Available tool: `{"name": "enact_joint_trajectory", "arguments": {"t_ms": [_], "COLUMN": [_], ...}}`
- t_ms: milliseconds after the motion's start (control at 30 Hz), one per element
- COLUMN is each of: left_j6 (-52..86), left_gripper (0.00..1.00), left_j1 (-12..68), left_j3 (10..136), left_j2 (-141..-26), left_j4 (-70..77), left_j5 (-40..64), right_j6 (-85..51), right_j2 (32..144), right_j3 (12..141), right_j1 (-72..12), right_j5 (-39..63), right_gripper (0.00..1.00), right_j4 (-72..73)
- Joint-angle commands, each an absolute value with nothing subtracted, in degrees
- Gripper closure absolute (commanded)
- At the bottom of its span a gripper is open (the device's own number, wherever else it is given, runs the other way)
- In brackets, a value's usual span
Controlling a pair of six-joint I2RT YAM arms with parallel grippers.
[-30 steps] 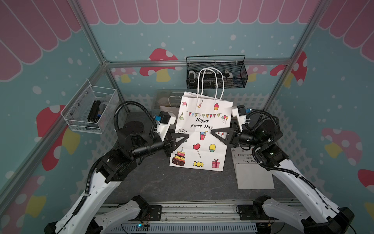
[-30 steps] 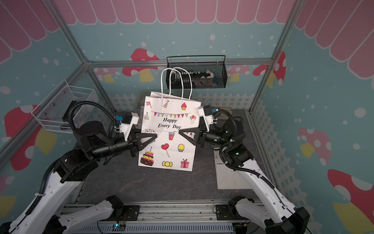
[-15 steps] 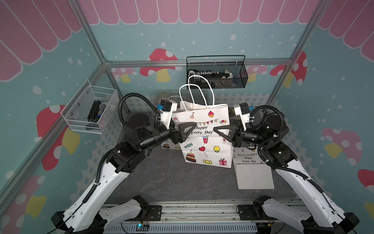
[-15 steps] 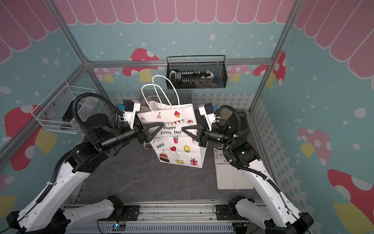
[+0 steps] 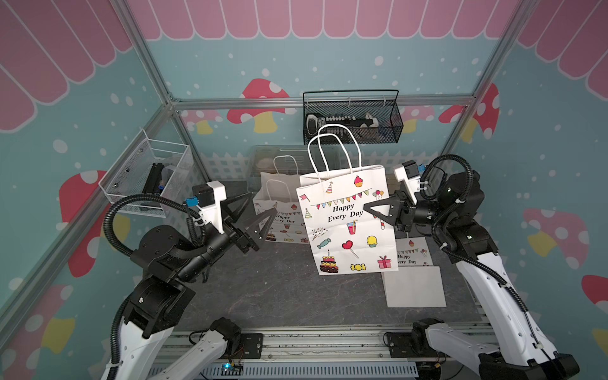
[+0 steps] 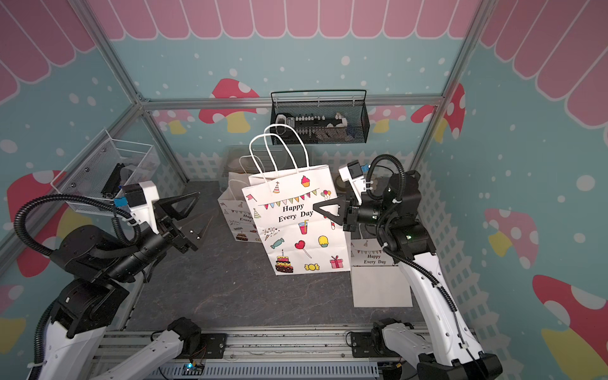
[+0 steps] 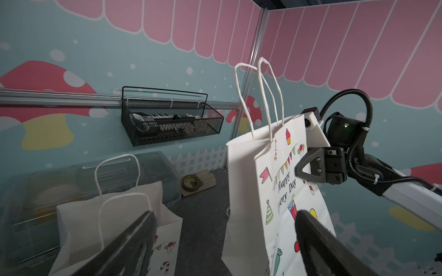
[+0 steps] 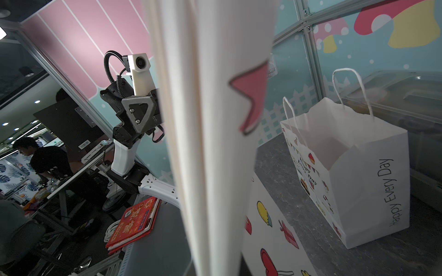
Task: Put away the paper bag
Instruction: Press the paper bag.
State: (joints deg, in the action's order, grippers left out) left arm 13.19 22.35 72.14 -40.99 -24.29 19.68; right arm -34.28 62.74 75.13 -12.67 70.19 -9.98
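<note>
Mesh basket (image 5: 144, 177), white, fixed to the left wall above the left edge of the bench (image 5: 279, 296).
Left gripper (image 5: 263, 202): jaws spread wide and empty, over the bench's left half. It is aimed toward the paper bag (image 5: 345, 227) but well apart from its left side.
Standing bag (image 5: 279, 214): same print, open, upright near the back edge.
Wire basket (image 5: 352, 121): black, on the back wall, behind the paper bag's handles in both top views.
Paper bag: upright, slightly tilted, handles up, right of the bench's centre. Its base is clear of the bench.
Right gripper (image 5: 367, 208): jaws pressed together on the paper bag's right side fold, above mid-height. One finger lies across the printed front; the other is hidden behind.
Flat bag (image 5: 414, 283): folded, lying by the right edge, partly behind the paper bag.
</note>
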Motion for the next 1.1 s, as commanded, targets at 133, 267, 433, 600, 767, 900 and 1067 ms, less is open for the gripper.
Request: {"name": "enact_joint_trajectory", "arguments": {"t_ms": [133,267,433,600,767,900,1067], "left_j6": [16.03,18.54,23.90,32.81,37.29,35.22,30.88], "left_gripper": [0.07,0.07,0.07,0.07,0.13,0.15,0.19], "left_j1": [12.32,10.68,10.68,10.80,11.98,16.06,22.03], "left_j3": [62.70,59.40,54.48,50.91,49.28,50.20,52.44], "left_j2": [-41.63,-43.90,-41.98,-41.76,-42.39,-43.97,-45.57], "left_j4": [-20.11,-14.79,-2.35,13.02,21.47,20.76,17.49], "left_j5": [46.07,53.67,55.08,53.82,53.54,52.64,50.26], "right_j6": [-43.51,-49.51,-55.43,-65.87,-65.95,-66.53,-66.88], "right_j2": [65.57,67.90,70.71,70.55,68.50,67.86,68.02], "right_j3": [78.74,81.39,83.81,80.51,78.41,78.33,78.16], "right_j1": [-11.89,-11.91,-11.95,-13.86,-17.40,-19.65,-21.09], "right_j5": [81.89,82.44,81.28,79.61,77.25,76.09,74.96], "right_gripper": [1.00,1.00,1.00,1.00,1.00,1.00,1.00], "right_j4": [4.02,9.85,14.66,27.40,27.49,27.47,27.27]}}
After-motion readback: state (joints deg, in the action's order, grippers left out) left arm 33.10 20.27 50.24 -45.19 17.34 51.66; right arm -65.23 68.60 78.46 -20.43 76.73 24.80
